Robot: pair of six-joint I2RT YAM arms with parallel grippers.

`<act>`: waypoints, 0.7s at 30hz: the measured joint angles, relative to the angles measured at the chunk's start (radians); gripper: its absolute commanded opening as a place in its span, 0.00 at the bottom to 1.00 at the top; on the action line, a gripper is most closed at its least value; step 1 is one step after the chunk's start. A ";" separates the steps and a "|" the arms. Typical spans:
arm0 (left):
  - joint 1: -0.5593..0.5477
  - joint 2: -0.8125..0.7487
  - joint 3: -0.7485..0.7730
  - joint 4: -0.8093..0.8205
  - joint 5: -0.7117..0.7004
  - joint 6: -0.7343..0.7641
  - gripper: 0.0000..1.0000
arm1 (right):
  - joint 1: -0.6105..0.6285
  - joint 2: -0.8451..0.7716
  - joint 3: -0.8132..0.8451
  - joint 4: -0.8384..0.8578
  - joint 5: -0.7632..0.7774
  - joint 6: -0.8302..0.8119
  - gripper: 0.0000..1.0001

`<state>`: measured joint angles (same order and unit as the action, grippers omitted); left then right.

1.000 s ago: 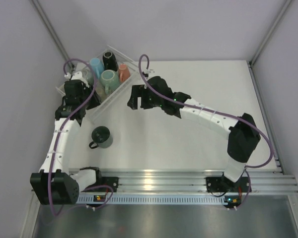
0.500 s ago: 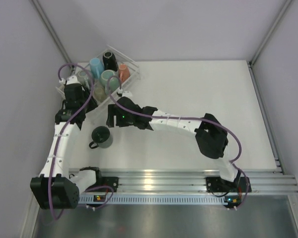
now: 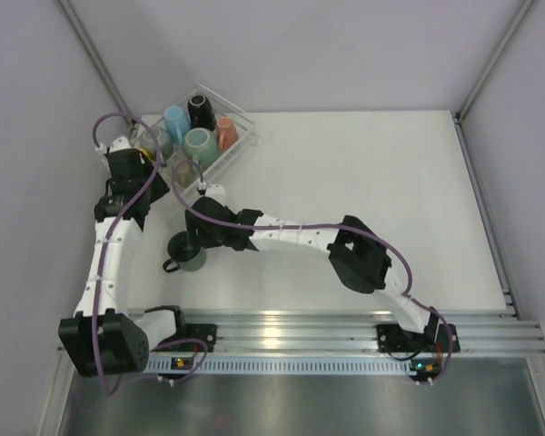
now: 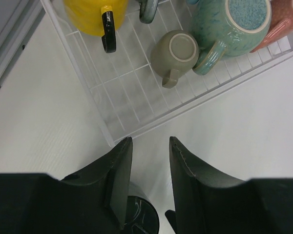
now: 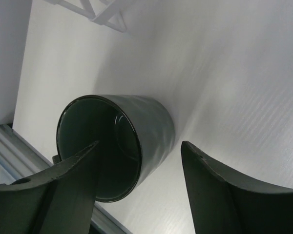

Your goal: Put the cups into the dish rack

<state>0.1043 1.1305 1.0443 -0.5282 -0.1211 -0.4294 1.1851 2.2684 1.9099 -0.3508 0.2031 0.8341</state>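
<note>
One dark green cup [image 3: 182,256] stands on the surface [image 3: 363,173], near the rack [image 4: 122,92]. The right jaws are open at its rim, gripping nothing; next they must close and lift. The left jaws hang open and empty.

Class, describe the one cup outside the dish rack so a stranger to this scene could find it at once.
Start at the clear dish rack in the far left corner of the table, then come toward the near edge. Alone on the white surface stands a dark green mug, the open right gripper at its rim. All the other cups sit inside the rack.
</note>
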 measured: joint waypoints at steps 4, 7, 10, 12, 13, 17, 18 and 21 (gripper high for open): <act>0.010 0.000 0.002 0.000 0.006 -0.003 0.42 | 0.011 0.022 0.003 -0.032 0.012 -0.015 0.55; 0.012 0.000 0.002 0.000 0.021 -0.007 0.42 | 0.013 0.027 0.004 -0.045 0.015 -0.040 0.39; 0.012 0.000 0.002 0.000 0.035 -0.007 0.42 | 0.014 0.027 0.009 -0.046 0.019 -0.069 0.22; 0.012 0.002 0.002 0.000 0.047 -0.008 0.42 | 0.014 0.027 0.010 -0.043 0.024 -0.088 0.15; 0.012 0.005 0.003 0.000 0.055 -0.008 0.42 | 0.014 0.027 0.009 -0.047 0.029 -0.100 0.11; 0.013 0.012 0.010 0.000 0.116 -0.006 0.42 | 0.014 0.022 -0.008 -0.052 0.026 -0.136 0.00; 0.013 0.012 0.013 0.000 0.139 -0.003 0.42 | 0.010 0.014 -0.024 -0.038 0.024 -0.144 0.00; 0.013 0.011 0.021 0.002 0.224 0.006 0.42 | -0.004 -0.060 -0.158 0.038 0.016 -0.167 0.00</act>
<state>0.1169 1.1419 1.0649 -0.5262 0.1032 -0.4229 1.1809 2.2086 1.7515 -0.3126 0.2195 0.6674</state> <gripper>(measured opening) 0.419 0.063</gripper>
